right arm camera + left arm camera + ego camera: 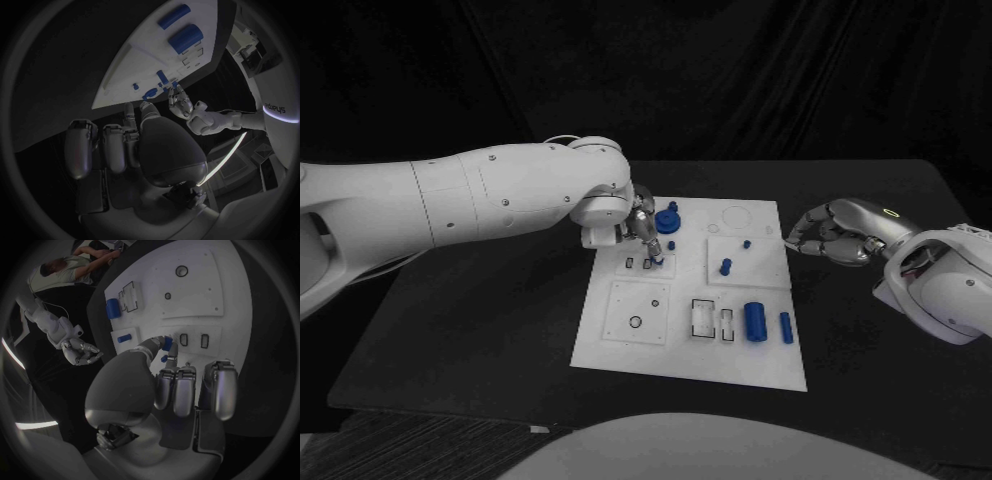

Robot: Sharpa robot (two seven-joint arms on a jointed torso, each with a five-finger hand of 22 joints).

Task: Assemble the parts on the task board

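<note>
One white board (689, 350) lay mid-table (473, 340), w/ six blue parts counted on it in the head view: a round knobbed one (669, 217) at the far edge, a tiny peg (672, 244) just nearer, another tiny peg (746, 243) and a short cylinder (726, 266) on the right-hand panel, plus a big cylinder (756, 321) and a slim bar (786, 327) side by side near the front right. Two small dark slots (638, 263) sat by the left hand (636, 222), which was over the board's far-left part; in the left wrist view its thumb and one fingertip (170, 353) pinched a small blue piece (167, 343) just left of those slots, other fingers curled in. Right hand (831, 232) hung off the board's right edge, over bare table, fingers curled in, holding nothing.
</note>
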